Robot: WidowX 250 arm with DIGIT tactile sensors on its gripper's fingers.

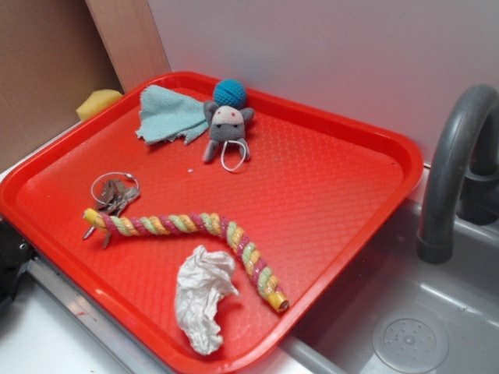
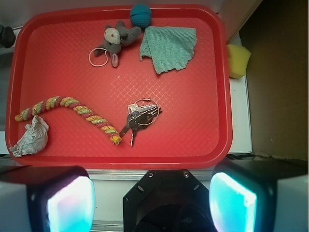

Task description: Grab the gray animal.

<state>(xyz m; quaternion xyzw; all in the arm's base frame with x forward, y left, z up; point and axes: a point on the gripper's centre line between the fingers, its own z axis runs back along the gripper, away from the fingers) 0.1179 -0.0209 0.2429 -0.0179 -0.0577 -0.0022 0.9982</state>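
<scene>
The gray animal [image 1: 228, 128] lies on its back at the far side of the red tray [image 1: 327, 179], pale face up, with a white cord loop at the top of its head. In the wrist view the gray animal [image 2: 116, 39] is near the top of the tray [image 2: 193, 130], far from my gripper [image 2: 152, 203]. The gripper hangs over the counter edge just outside the tray's near rim. It is open wide, with its two glowing pads [image 2: 70, 205] far apart and nothing between them.
A blue yarn ball [image 1: 230, 93] and a teal cloth [image 1: 168, 114] touch the animal's leg side. Keys [image 1: 115, 193], a striped rope [image 1: 195, 226] and crumpled paper [image 1: 203, 296] lie nearer the front. A yellow sponge [image 1: 97, 101] sits behind the tray; a faucet [image 1: 452, 171] and sink [image 1: 405, 335] lie right.
</scene>
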